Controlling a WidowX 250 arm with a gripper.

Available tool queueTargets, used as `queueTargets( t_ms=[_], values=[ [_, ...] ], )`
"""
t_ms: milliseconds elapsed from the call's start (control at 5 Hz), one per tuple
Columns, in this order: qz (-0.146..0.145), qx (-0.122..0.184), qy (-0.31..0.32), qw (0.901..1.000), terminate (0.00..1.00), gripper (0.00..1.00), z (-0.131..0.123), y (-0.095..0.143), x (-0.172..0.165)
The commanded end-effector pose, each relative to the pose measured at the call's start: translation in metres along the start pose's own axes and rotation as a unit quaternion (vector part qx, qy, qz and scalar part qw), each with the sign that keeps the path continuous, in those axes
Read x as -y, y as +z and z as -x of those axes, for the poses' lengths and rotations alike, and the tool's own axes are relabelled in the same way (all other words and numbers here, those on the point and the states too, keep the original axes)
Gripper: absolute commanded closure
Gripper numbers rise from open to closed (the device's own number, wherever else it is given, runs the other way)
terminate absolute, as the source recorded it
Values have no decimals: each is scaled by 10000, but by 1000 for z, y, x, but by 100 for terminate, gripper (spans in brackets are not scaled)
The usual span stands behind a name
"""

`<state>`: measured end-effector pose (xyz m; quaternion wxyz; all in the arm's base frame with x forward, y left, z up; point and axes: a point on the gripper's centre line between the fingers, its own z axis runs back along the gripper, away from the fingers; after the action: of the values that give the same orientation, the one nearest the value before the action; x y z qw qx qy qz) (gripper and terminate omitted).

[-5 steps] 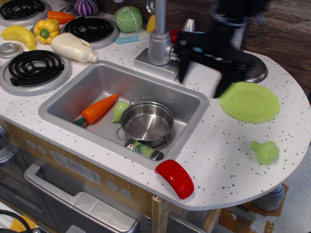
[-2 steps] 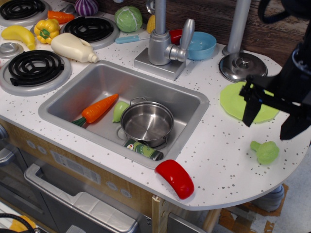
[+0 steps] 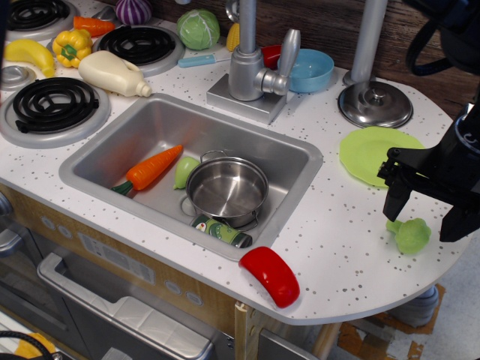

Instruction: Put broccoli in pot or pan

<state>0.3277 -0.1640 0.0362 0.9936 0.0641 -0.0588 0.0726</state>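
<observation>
The light-green broccoli [image 3: 411,235] lies on the speckled counter at the far right, near the rounded edge. My black gripper [image 3: 425,213] hangs open just above it, one finger [image 3: 395,196] to its left and the other [image 3: 459,220] to its right, straddling it without gripping it. The shiny steel pot [image 3: 227,189] stands empty in the sink [image 3: 292,152], well to the left of the gripper.
In the sink beside the pot lie a carrot [image 3: 151,168], a pale-green pear piece [image 3: 184,172] and a dark can [image 3: 220,231]. A red piece [image 3: 271,275] sits at the counter front. A green plate [image 3: 372,154], steel lid [image 3: 374,104], blue bowl [image 3: 311,70] and faucet [image 3: 252,64] stand behind.
The gripper has swung from over the faucet to the right side of the counter and dropped down over the broccoli. Nothing on the counter or in the sink has moved.
</observation>
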Motion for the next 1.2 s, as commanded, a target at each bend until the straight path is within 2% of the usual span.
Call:
queueTargets(
  t_ms=[0,200,400,600,800,1000],
  values=[
    [93,233,61,9997,0,0,-4,2,4],
    [411,324,61,9986,0,0,-6,-11,-1],
    [448,337,182,9983,0,0,-6,-14,0],
    [490,284,251,9981,0,100,-6,-15,0],
    [631,190,238,9975,0,100,-7,-12,-2],
    [478,70,204,9986,0,100,-10,5,-13]
  ],
)
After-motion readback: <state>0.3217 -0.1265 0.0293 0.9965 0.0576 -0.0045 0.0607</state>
